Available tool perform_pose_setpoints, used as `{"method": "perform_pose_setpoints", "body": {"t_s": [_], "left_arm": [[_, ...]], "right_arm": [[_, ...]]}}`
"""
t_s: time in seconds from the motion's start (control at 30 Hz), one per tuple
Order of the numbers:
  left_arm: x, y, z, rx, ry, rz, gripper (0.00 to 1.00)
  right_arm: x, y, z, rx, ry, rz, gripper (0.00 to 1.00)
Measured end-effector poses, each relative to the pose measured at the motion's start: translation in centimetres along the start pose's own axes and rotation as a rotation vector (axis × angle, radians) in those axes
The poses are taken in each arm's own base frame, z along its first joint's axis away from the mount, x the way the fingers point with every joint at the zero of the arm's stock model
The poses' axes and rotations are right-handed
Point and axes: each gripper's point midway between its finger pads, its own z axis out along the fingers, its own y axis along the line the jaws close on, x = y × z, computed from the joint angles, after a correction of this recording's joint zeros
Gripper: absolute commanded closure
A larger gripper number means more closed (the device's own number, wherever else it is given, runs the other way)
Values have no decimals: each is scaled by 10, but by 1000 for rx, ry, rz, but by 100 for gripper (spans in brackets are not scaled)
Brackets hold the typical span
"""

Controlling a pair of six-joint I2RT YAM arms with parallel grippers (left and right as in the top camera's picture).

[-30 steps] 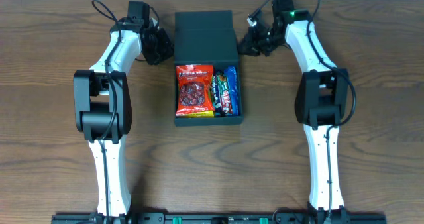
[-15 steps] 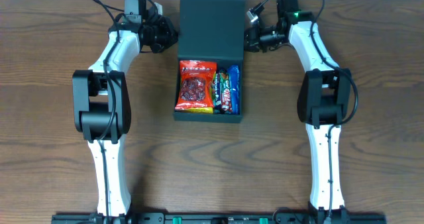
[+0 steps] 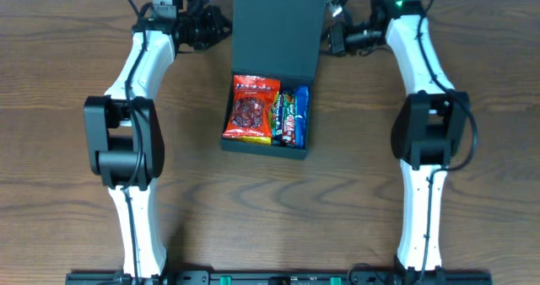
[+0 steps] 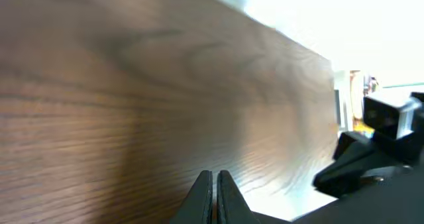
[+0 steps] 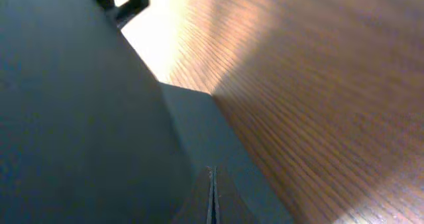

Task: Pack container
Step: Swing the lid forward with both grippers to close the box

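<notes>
**Container (image 3: 263, 150) open, flap (image 3: 278, 28) upright**

The container sat on the table (image 3: 67, 108), with a red packet (image 3: 252, 110) and bars (image 3: 292, 116) inside. Just left of its flap hung the left gripper (image 4: 214, 184), fingers pressed together and empty. At the flap's right edge was the right gripper (image 5: 212, 184), fingers likewise closed, nothing visibly pinched.
</notes>
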Motion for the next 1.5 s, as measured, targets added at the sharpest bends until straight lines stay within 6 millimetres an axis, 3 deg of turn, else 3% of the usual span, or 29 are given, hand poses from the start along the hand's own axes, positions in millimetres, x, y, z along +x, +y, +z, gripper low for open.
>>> {"method": "perform_pose_setpoints", "body": {"t_s": [0.17, 0.3, 0.53, 0.83, 1.0, 1.37, 1.5], "left_arm": [[-9, -31, -16, 42, -28, 89, 94], [-10, -45, -24, 74, -29, 136, 94], [9, -56, -40, 65, 36, 186, 94], [32, -88, -86, 22, 82, 340, 94], [43, -70, -100, -124, 117, 370, 94], [62, -4, -122, -435, 206, 309, 94], [85, 28, -122, -476, 270, 237, 94]], "right_arm": [[-11, 35, -20, 2, -29, -85, 99], [-5, 43, -24, -2, -12, -94, 99], [4, 55, -33, 25, 20, -115, 99], [21, 98, -56, 115, 78, -180, 99], [27, 92, -53, 189, 120, -194, 99], [34, 46, -71, 484, 163, -63, 98], [46, 32, -73, 544, 191, 6, 98]]}}
